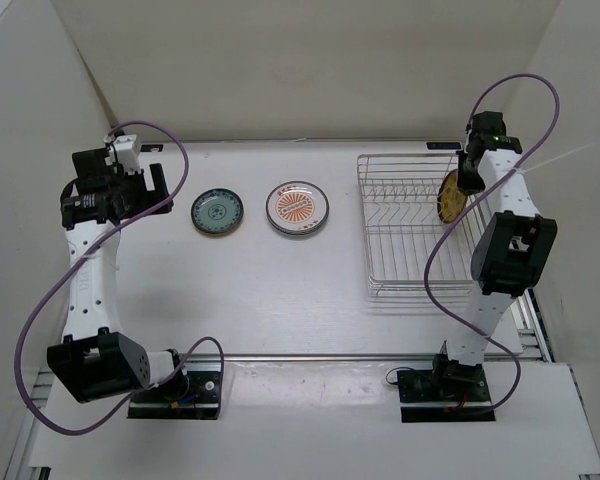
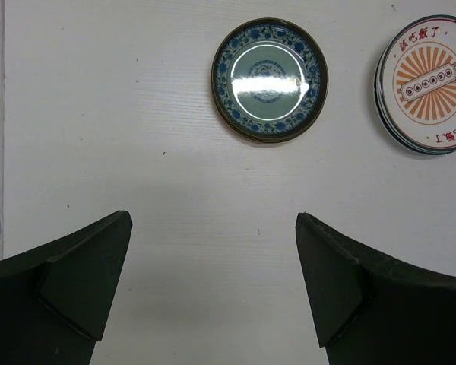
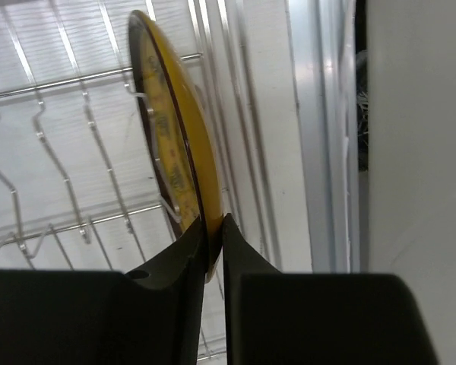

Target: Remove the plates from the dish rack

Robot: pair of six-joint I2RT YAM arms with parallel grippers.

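Right gripper (image 3: 214, 228) sits closest to its wrist camera, jaws pinched together on the near edge of the yellow plate (image 3: 171, 144), 1 finger on each face. Left gripper (image 2: 213, 220) has its jaws wide apart with nothing between them, hovering over bare table (image 2: 99, 114). We read the yellow plate as standing on edge, slightly tilted, at the right end of the dish rack (image 1: 366, 230), the only plate we see in it. We cannot tell whether its far edge rests on the wires. Handling, our guess: rigid, glossy so slippery, light enough for 1 arm, but it could chip if it knocks the wires. A rim pinch is the only hold available while it stands upright. The pads cover little of the rim, so it could pivot between them once it hangs free. We'd lift slowly along the slot with no twist until the plate clears the wires. Further out on the table, well apart from the rack, 2 spots are taken: the orange sunburst plate (image 2: 429, 84) nearer the rack and the teal-blue plate (image 2: 270, 80) left of it, both flat and face up. Extra rim lines under the sunburst plate hint at a stack, but we cannot tell.
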